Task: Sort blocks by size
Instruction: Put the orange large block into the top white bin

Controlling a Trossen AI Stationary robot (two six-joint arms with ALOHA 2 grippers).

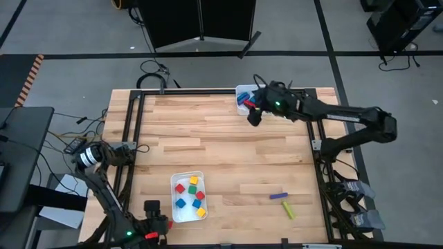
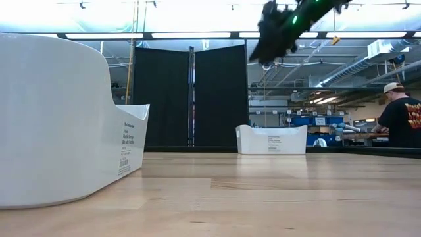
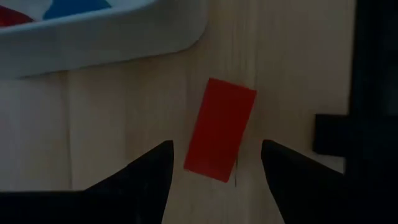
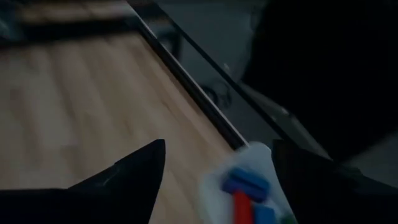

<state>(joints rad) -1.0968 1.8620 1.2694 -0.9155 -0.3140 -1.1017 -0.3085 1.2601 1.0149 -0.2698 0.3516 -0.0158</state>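
Blocks: small cubes (red, yellow, green, blue) sit in the near white tray (image 1: 174, 181) at the table's front edge; longer bars, blue and red among them, lie in the far white tray (image 1: 241, 90) at the back edge. Two bars remain loose on the table (image 1: 221, 138): a purple bar (image 1: 278, 196) and a yellow bar (image 1: 287, 209), close together toward the front right. A red bar (image 3: 220, 129) lies flat on the wood just outside the near tray's corner. Step in hand, by my reading: drop-off at the far tray, with loose bars left to collect. Right gripper (image 1: 255, 109) hangs above the far tray's edge, fingers spread wide, nothing between them in its wrist view. Next move likely calls for travel back to the purple or yellow bar and alignment across its short side. Left gripper (image 3: 214, 165) hovers over the red bar, fingers parted either side, not touching it.
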